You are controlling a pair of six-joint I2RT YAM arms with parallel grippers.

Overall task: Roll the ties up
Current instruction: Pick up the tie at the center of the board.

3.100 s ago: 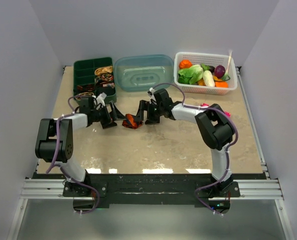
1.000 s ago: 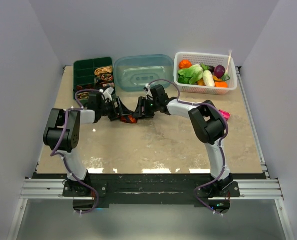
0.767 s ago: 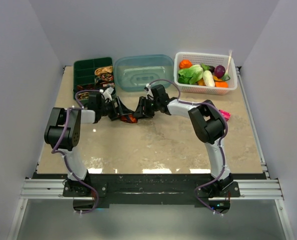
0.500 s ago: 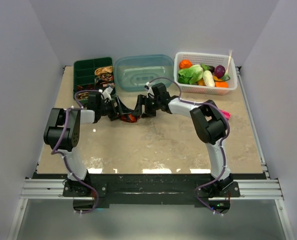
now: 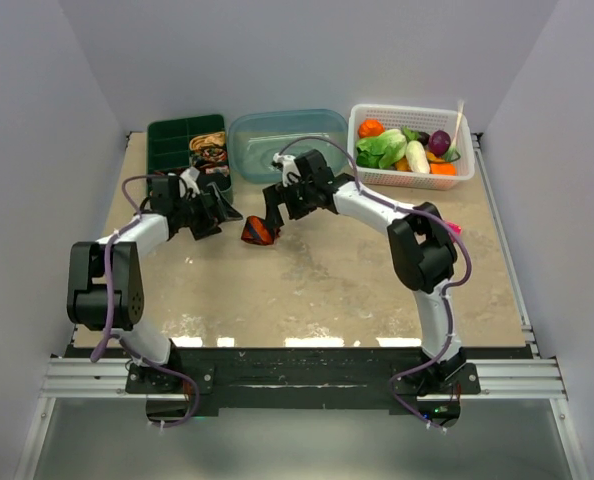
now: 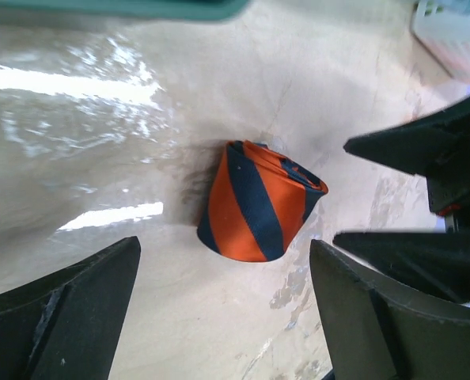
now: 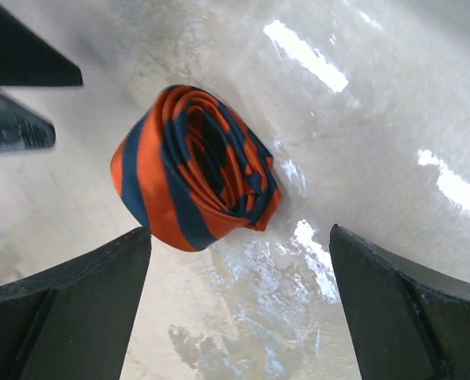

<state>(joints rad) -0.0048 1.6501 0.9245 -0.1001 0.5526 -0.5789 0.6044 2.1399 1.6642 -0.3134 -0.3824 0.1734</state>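
Orange fabric necktie w/ navy diagonal stripes, coiled into a compact roll, lies free on beige stone-look surface about midway btwn near & far edges, left of centre. It sits btwn both tools, touching neither. Spiral end faces right tool, prob the nearer one. Left tool & right both spread wide, empty.

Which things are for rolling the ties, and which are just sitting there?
For the job: rolled orange-and-navy tie; coiled ties in the green divided tray.
Just sitting: clear blue tub; white basket of toy vegetables.
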